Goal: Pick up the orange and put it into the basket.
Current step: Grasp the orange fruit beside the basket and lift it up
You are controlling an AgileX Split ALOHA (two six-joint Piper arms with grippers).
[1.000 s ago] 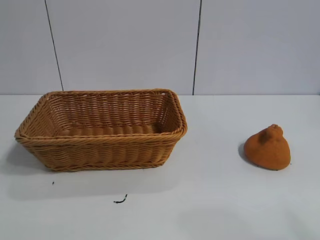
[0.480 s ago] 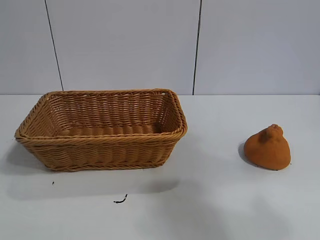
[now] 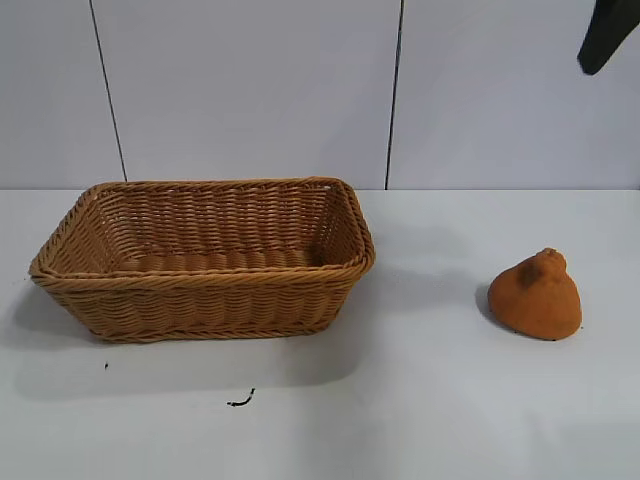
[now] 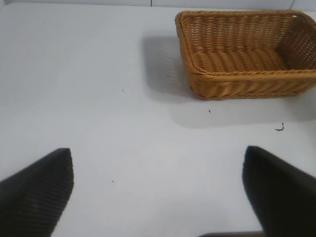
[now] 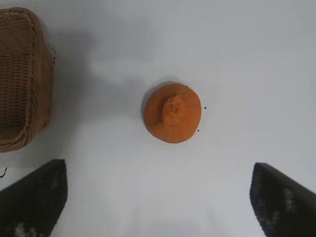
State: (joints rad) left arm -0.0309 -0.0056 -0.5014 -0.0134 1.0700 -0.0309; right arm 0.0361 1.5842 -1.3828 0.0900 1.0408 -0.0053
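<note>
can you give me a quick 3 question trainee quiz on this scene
1. True or false: the orange already lies in the basket.
2. The right gripper is: A) shut on the orange, B) open above the orange, C) inside the basket.
3. Fill in: the knob on the orange points ____.

Key: 1 false, it sits on the table apart from the basket. 2 B. 3 up.
</note>
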